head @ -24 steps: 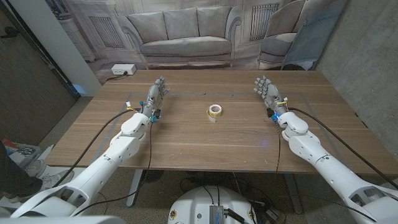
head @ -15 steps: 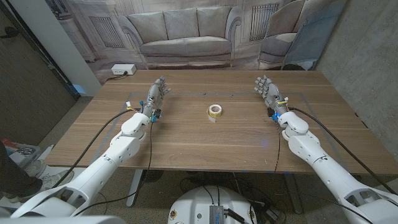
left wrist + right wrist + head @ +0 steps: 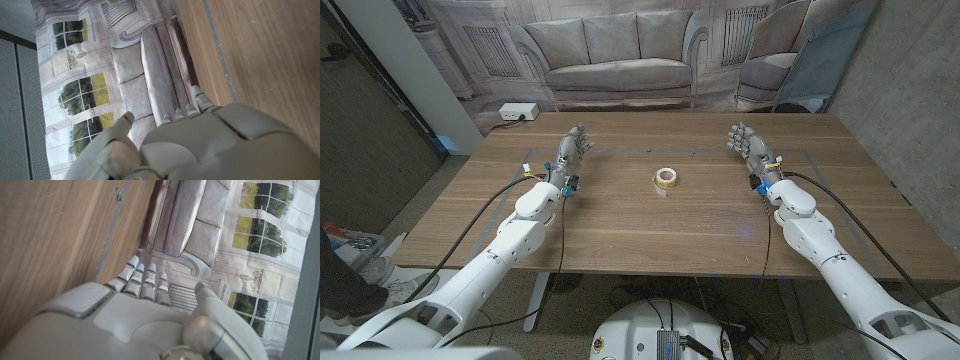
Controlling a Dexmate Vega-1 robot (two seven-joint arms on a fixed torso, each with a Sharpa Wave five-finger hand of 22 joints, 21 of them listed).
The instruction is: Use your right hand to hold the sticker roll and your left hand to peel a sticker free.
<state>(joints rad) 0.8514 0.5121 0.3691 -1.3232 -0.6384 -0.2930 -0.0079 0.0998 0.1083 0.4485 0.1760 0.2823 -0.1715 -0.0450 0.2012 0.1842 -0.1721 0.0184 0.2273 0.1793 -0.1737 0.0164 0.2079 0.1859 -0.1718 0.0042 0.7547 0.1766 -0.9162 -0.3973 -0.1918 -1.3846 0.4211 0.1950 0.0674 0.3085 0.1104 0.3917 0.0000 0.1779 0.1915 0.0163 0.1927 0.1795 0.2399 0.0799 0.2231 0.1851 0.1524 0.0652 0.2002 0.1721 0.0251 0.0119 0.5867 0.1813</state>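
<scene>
A small sticker roll [image 3: 665,179], cream-yellow with a hollow core, lies in the middle of the wooden table [image 3: 650,230]. My left hand [image 3: 573,152] is well to the roll's left, fingers apart and stretched toward the far edge, holding nothing. My right hand [image 3: 747,146] is about as far to the roll's right, fingers also spread and empty. Both stand apart from the roll. The left wrist view shows the palm of my left hand [image 3: 200,145] over bare wood; the right wrist view shows the palm of my right hand [image 3: 125,315] the same way.
A backdrop printed with a sofa [image 3: 615,55] hangs behind the table's far edge. A white power strip [image 3: 516,113] lies on the table at the far left. Black cables [image 3: 480,225] run along both arms over the table. Thin tape lines [image 3: 800,153] mark the wood.
</scene>
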